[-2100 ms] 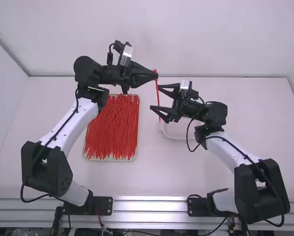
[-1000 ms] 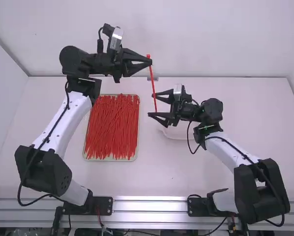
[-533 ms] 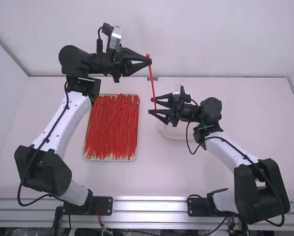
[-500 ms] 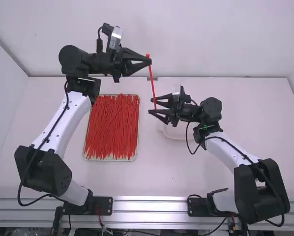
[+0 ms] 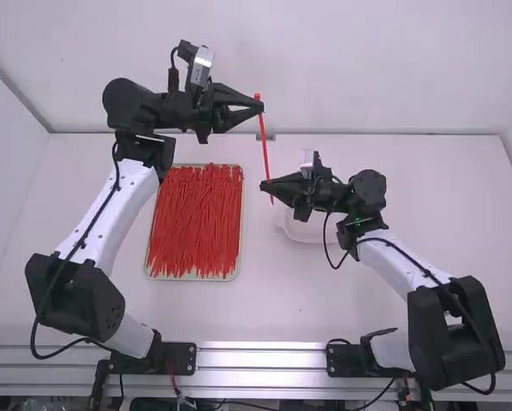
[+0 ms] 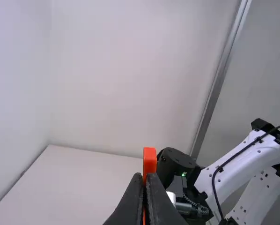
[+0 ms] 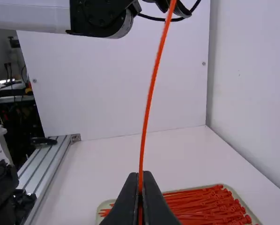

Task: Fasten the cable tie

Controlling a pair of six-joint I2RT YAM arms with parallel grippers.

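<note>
in the left wrist view the left gripper [image 6: 143, 186] pinches the cable tie [image 6: 149, 161], and only a bit of the strap below the orange head shows between the fingers. in the right wrist view the strap's lower end is hidden in the closed right gripper [image 7: 140, 186], its upper end runs off the picture's edge, and the tray [image 7: 102, 205] of red ties is cut off by the edge. in the high view the right arm covers part of the clear container [image 5: 290, 233], and the tie's teeth are too small to tell.
</note>
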